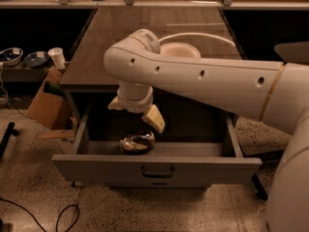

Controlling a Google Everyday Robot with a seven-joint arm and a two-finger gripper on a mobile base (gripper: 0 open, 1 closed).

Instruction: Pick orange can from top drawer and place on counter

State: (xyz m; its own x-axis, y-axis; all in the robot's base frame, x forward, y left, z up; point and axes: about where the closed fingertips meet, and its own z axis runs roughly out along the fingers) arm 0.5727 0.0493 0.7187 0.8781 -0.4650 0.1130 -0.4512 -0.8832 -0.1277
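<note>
The top drawer (157, 168) is pulled open, with its dark handle at the centre of the front panel. The orange can (137, 142) lies on its side inside, near the front and left of centre. My gripper (136, 112) hangs over the drawer just above the can, its two cream fingers (154, 119) spread apart and holding nothing. The white arm reaches in from the right and hides part of the drawer's back. The counter (145, 28) lies behind, dark and glossy.
A white bowl (179, 50) stands on the counter just behind my arm. A cardboard box (46, 105), a white cup (57, 58) and dishes (12, 56) are at the left. Cables (67, 215) lie on the floor.
</note>
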